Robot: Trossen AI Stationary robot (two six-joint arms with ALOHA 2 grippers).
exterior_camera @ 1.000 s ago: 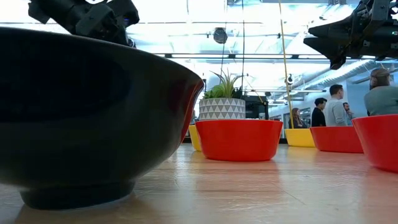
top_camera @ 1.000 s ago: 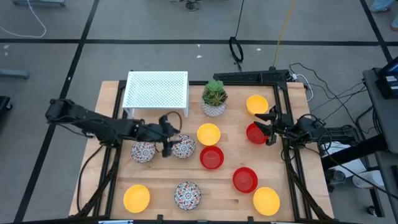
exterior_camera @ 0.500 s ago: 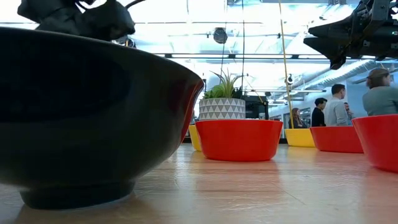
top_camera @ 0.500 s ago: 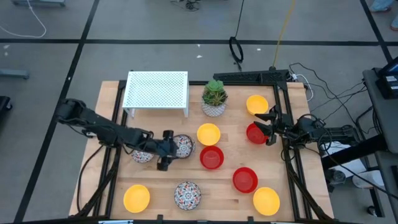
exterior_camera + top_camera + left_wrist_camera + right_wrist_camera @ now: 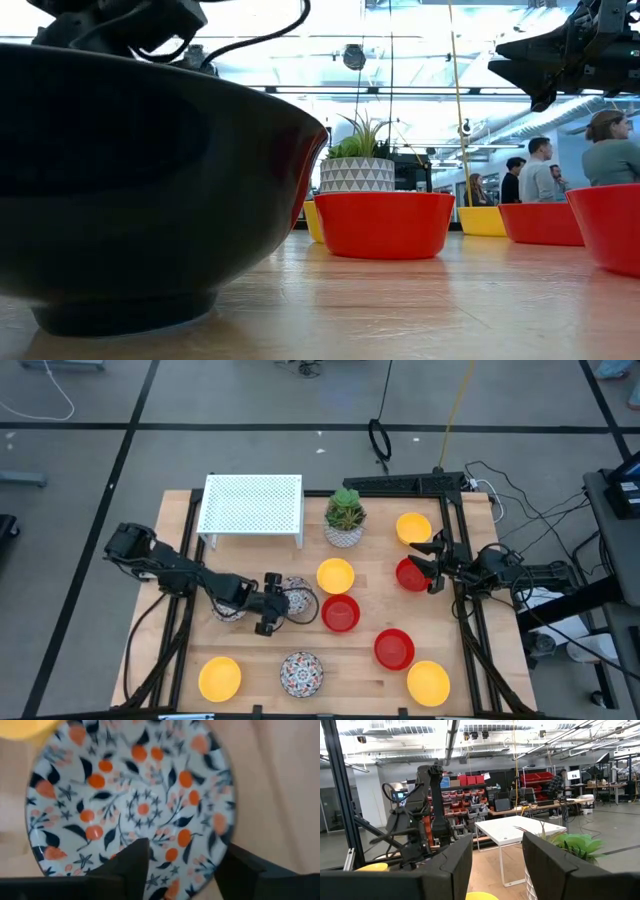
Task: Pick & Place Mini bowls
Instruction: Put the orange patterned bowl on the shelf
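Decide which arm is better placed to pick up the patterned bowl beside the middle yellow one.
Left: its open left gripper hangs directly over that patterned white bowl. The right gripper waits across the table.

1. the tabletop (image 5: 370, 685) is pale wood, with dark frame rails down both sides.
2. a white perforated rack (image 5: 252, 506) stands at the far left part.
3. just beside it to the right sits a white pot with a green plant (image 5: 345, 520).
4. yellow bowls: one at far right (image 5: 413, 528), one near the middle (image 5: 335, 575), one at the near left corner (image 5: 220, 677), one at the near right corner (image 5: 428, 682).
5. red bowls: one at the right edge (image 5: 410, 574), one in the middle (image 5: 341, 613), one nearer the front (image 5: 394, 648).
6. patterned bowls: one at front centre (image 5: 301, 672), one left of the middle red bowl (image 5: 299, 600), another further left, mostly hidden under the arm (image 5: 226, 611).
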